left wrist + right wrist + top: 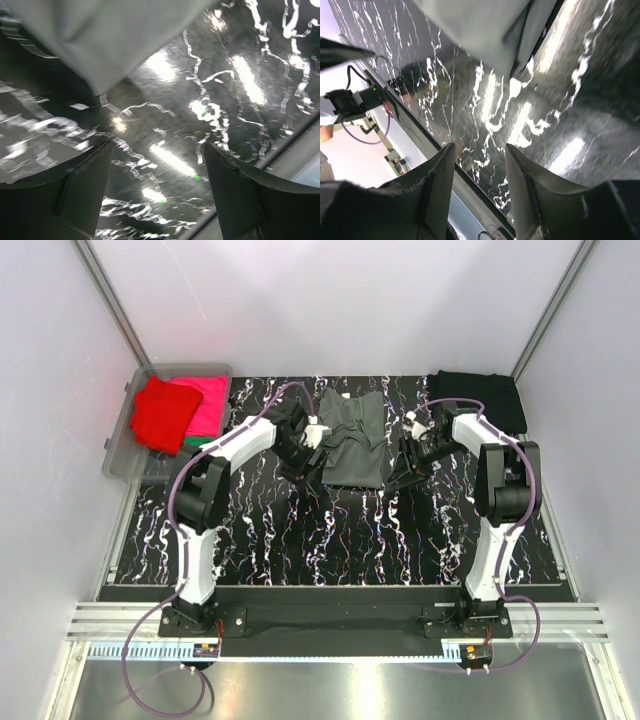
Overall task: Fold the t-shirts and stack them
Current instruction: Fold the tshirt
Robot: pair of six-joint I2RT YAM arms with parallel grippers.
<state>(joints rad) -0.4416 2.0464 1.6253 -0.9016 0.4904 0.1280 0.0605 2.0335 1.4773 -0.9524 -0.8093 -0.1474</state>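
Note:
A dark grey t-shirt (352, 436), folded into a narrow shape, lies on the black marbled table between the two grippers. Its cloth fills the upper left of the left wrist view (100, 35) and the top of the right wrist view (485, 30). My left gripper (312, 462) hovers at the shirt's left edge, open, nothing between its fingers (82, 190). My right gripper (405, 472) is just off the shirt's right edge, open and empty too. A black t-shirt (480, 395) lies folded at the back right. Red (163, 413), pink (207, 405) and green (198, 441) t-shirts sit in a bin.
The clear plastic bin (120, 455) stands on the table's back left corner. White walls with metal rails enclose the table (330, 530). The arm bases are bolted at the near edge.

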